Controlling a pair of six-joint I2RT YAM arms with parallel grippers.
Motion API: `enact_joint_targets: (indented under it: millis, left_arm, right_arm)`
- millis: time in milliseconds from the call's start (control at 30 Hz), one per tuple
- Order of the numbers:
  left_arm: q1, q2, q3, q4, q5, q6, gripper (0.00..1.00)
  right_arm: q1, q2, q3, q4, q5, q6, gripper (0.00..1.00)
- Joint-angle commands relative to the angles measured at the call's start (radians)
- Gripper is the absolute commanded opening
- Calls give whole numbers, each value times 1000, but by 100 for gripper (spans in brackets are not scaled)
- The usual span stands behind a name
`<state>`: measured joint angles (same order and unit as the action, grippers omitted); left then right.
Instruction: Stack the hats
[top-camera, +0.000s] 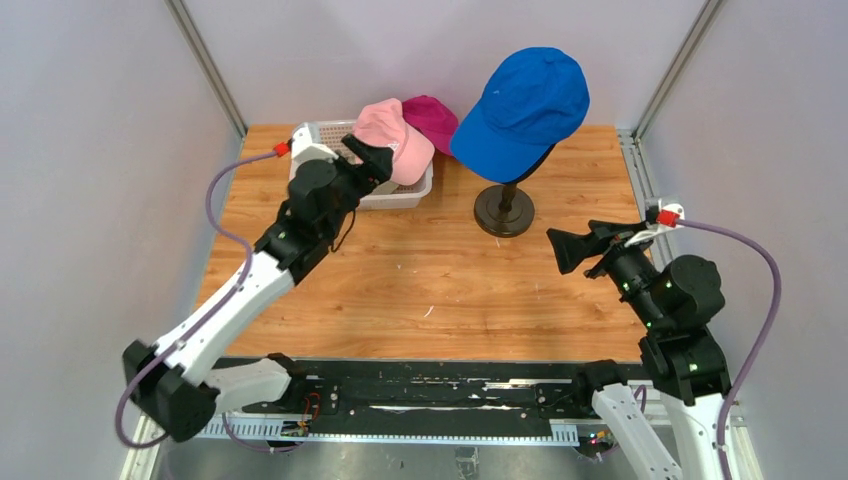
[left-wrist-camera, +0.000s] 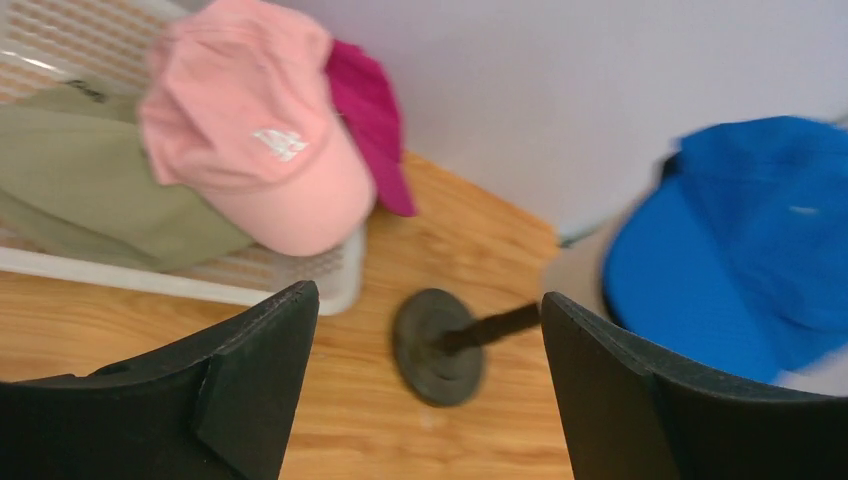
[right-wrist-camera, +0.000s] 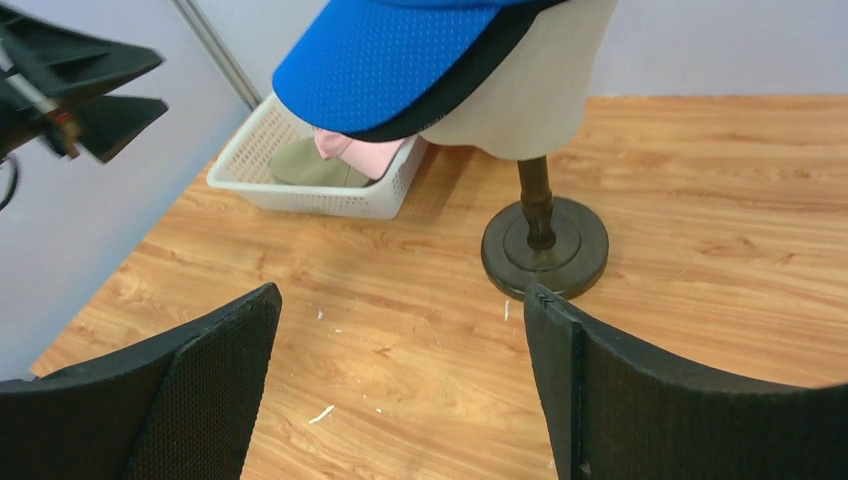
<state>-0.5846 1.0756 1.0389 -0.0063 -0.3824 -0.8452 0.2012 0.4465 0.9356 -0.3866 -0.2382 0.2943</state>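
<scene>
My left claw (left-wrist-camera: 430, 300) is wide open and empty high in the air, still short of the pink hat (left-wrist-camera: 250, 150) in the basket (left-wrist-camera: 150, 280). My right claw (right-wrist-camera: 400, 295) is wide open and empty too

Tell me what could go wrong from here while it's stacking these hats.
1. The blue cap sits tilted on the mannequin head, which rests on a thin pole and small round base. Pressing another cap on could tip it or knock the cap off.
2. The pink cap lies on the khaki cap and overhangs the basket. A deep pinch by the open left end effector may drag both, or the basket.
</scene>
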Motion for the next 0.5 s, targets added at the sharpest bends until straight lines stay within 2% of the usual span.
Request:
enact_joint_targets:
  millis: [0,167,467]
  left_arm:
    - [66,208,99,-77,-85,222,86]
    - [155,433,184,4,-4,227,85]
    - [262,737,392,26,63,260,83]
  right_arm:
    - [-8,46,-21,49,-59,-31,90]
    - [-9,102,-53,60,-76,-64,88]
    - [-8,166,-99,127,-90,-69,88]
